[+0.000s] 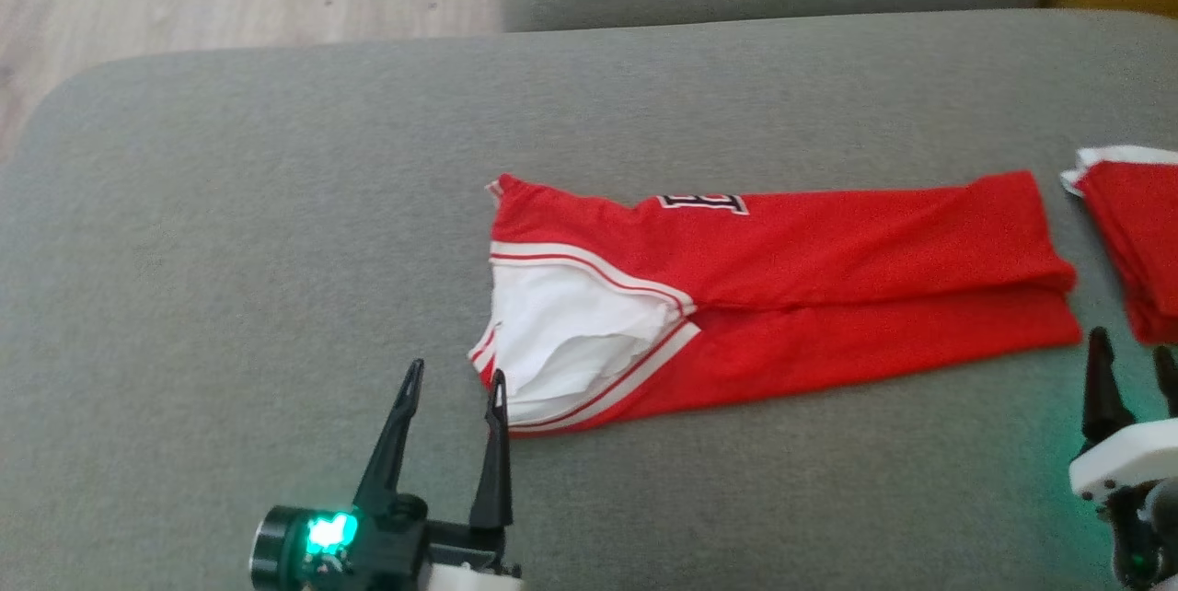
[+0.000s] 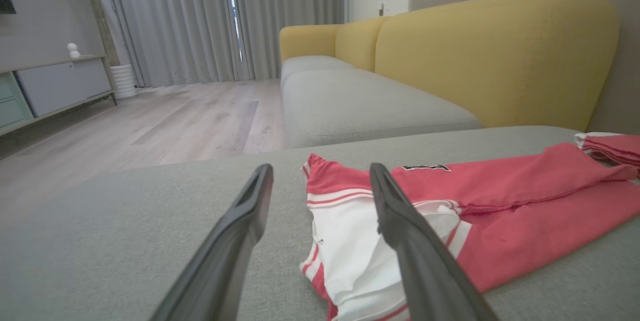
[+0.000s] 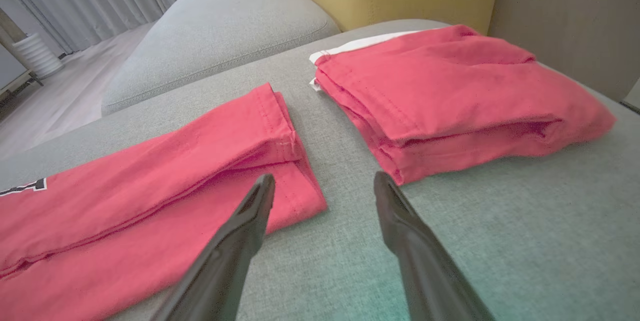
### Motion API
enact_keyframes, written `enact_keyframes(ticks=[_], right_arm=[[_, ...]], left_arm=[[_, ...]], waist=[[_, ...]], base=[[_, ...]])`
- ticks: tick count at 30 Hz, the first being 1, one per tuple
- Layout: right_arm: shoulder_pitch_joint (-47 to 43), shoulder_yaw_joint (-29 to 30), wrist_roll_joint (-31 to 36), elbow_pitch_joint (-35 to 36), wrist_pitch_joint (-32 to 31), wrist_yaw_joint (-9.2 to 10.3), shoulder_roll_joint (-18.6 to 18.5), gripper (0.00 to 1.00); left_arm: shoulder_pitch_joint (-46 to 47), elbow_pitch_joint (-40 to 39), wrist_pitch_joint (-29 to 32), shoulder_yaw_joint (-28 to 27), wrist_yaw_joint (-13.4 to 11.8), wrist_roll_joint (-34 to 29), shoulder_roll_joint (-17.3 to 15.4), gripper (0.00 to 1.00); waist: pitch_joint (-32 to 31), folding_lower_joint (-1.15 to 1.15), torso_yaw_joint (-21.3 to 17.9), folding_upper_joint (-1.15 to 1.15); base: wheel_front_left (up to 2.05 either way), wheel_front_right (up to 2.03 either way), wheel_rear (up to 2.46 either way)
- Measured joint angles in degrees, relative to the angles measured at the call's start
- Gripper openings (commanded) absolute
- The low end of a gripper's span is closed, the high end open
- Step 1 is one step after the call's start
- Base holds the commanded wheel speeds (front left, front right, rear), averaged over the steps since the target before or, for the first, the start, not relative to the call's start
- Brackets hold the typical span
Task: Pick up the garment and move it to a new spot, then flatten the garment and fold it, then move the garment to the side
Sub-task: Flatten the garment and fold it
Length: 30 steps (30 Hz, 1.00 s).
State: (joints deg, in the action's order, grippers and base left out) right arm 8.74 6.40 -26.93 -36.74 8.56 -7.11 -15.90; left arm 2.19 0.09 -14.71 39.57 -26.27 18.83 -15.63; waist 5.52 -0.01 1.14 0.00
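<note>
Red garment (image 1: 782,296), folded into a long strip, flat on the grey cushion (image 1: 230,250). Left pincer (image 1: 456,372) is at its white end and right pincer (image 3: 324,177) at its hem, both spread wide, holding nothing. The next fold likely needs even corner grips, clear of the neighbouring folded pile (image 3: 450,91).

Black, white-edged lettering (image 1: 701,202) on the red garment (image 1: 828,296) is half hidden in a fold and unreadable.
</note>
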Motion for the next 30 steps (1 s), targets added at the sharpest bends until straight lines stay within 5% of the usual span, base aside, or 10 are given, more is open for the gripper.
enact_keyframes(ticks=[10, 19, 20, 21, 22, 30], right_arm=[[6.85, 16.11, 11.35, -2.44, -6.36, 0.00, 3.13, 1.00], [12.17, 23.12, 17.51, -9.81, -12.71, 0.00, 5.57, 1.00], [12.68, 23.75, 17.38, -10.14, -13.26, 0.00, 6.00, 0.96], [13.90, 24.10, 16.56, -10.51, -14.40, 0.00, 6.65, 0.10], [14.33, 23.85, 16.03, -10.56, -14.68, 0.00, 7.02, 0.00], [11.89, 19.82, 14.35, -6.47, -10.79, 0.00, 7.69, 0.00]], left_arm=[[-1.74, -0.20, 0.00, -1.67, 3.44, -5.55, 4.86, 1.00], [-1.69, 0.88, 0.00, -4.67, 6.25, -8.34, 6.93, 1.00], [-1.69, 1.00, 0.00, -4.80, 6.49, -8.48, 7.10, 1.00], [-1.70, 1.21, 0.00, -5.35, 6.86, -8.90, 7.43, 1.00], [-1.71, 1.35, 0.00, -5.80, 7.20, -8.90, 7.54, 1.00], [-2.93, 1.72, 0.00, -7.03, 8.88, -10.32, 8.51, 1.00]], waist=[[1.68, 0.01, 6.17, 0.00], [4.17, 0.02, 8.15, 0.00], [4.14, 0.01, 8.07, 0.00], [3.97, 0.01, 7.75, 0.00], [3.82, 0.02, 7.52, 0.00], [2.39, 0.00, 4.77, 0.00]], base=[[0.00, 0.00, 0.00], [0.00, 0.00, 0.00], [0.00, 0.00, 0.00], [0.00, 0.00, 0.00], [0.00, 0.00, 0.00], [0.00, 0.00, 0.00]])
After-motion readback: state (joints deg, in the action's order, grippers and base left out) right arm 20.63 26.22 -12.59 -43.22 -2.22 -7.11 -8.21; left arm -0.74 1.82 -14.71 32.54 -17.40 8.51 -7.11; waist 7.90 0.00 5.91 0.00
